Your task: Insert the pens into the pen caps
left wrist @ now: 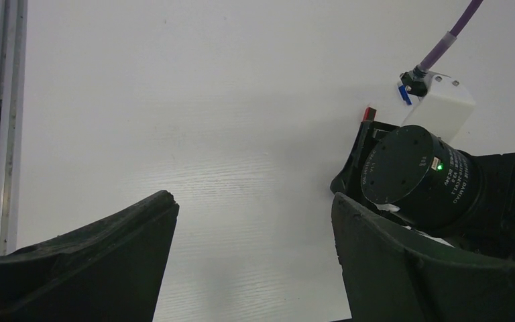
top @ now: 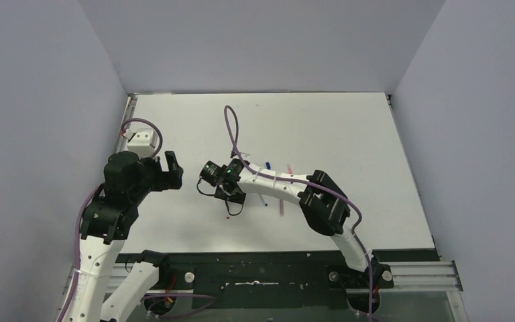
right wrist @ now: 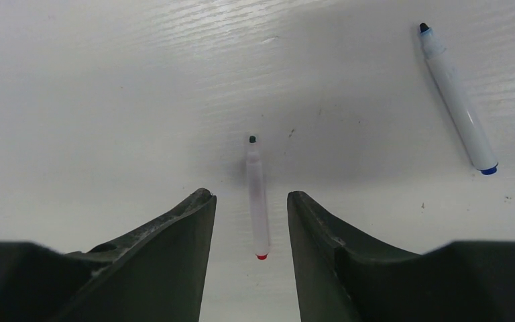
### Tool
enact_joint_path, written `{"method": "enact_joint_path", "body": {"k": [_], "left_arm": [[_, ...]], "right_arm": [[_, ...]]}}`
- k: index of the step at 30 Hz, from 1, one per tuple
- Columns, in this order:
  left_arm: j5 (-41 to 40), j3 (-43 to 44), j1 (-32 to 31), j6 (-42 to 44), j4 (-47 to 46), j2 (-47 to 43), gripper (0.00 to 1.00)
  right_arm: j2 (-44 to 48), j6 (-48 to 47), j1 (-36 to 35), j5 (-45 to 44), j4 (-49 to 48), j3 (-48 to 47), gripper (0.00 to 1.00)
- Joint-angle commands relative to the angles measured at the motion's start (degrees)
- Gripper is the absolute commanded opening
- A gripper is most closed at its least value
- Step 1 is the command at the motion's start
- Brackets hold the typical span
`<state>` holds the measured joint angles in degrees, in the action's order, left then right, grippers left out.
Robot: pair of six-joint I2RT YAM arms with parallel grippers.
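On the right wrist camera, the right end effector hangs low over the white desk. Its two dark fingers stand partly apart and straddle the red-ended pen. That pen lies flat, its whitish barrel running up the middle of the frame. Its dark tip is at the top and its red end sits at the bottom, between the fingers. I see a strip of bare desk on each side of the barrel, so the jaws are not pinching it.

In the upper right of the same view lies the blue-ended pen. It is tilted, with its dark tip near the top edge and its blue end lower, well apart from the fingers.

The left end effector hovers at the left of the overhead frame, apart from the other arm. Its own camera shows its fingers spread wide with only white desk between them. At the right of that view I see the right arm's round black wrist motor with a green light. Above the motor is a white camera box, fed by a purple cable.

Overhead, a pinkish pen lies near the centre, just beside the right forearm. Above the forearm sit what look like a blue cap and a red cap, both too small for me to make out further.
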<state>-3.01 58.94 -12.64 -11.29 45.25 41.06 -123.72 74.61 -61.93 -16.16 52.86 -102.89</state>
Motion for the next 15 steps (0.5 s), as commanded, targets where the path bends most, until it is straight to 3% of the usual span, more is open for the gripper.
{"method": "enact_joint_path", "body": {"k": [1,10,15], "left_arm": [[-0.54,2.65,0.15,2.24,0.56,-0.11,0.83],[-0.37,2.34,-0.31,2.5,0.19,0.44,0.83],[-1.19,1.66,-0.75,2.68,0.0,0.34,0.84]], "right_arm": [[-2.18,1.55,0.01,-0.47,0.6,-2.52,0.45],[-6.06,-0.03,0.71,1.28,-1.04,-4.84,0.45],[-8.23,-1.87,1.24,2.32,0.25,-6.14,0.28]]}}
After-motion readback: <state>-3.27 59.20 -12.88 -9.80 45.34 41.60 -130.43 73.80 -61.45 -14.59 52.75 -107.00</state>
